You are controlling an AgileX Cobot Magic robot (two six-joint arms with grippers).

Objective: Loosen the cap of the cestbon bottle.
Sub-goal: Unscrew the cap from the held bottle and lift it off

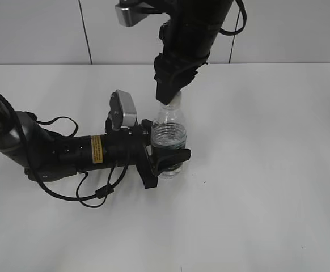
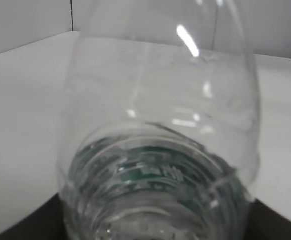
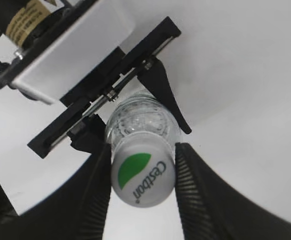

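The white table [image 1: 267, 198] takes up nearly everything, with a pale panelled wall [image 1: 34, 31] behind it. Across its left side lies the left arm [image 1: 57, 153], stretched out low and nearly flat, a yellow sticker on its barrel and a loose black cable looping under it. The right arm [image 1: 196, 28] comes straight down from above, a thick black column.

Between them stands the cestbon bottle [image 1: 169, 133], upright on the table and clear, with water showing inside. The left gripper [image 1: 168, 160] is clamped around its lower body, one black finger on each side (from that arm's own camera the bottle [image 2: 155, 130] fills the picture, green label print showing through the plastic, and the fingers themselves are barely in view). Directly above that grip, the right gripper [image 3: 141, 175] is closed on the cap [image 3: 141, 172], its two ribbed black fingers [image 3: 198, 195] pressing the white rim from either side. The cap sits on the neck, facing up between those fingers, with a green leaf patch and the word "Cestbon" on top. In the outside view the cap is partly hidden by the right gripper [image 1: 169, 97].
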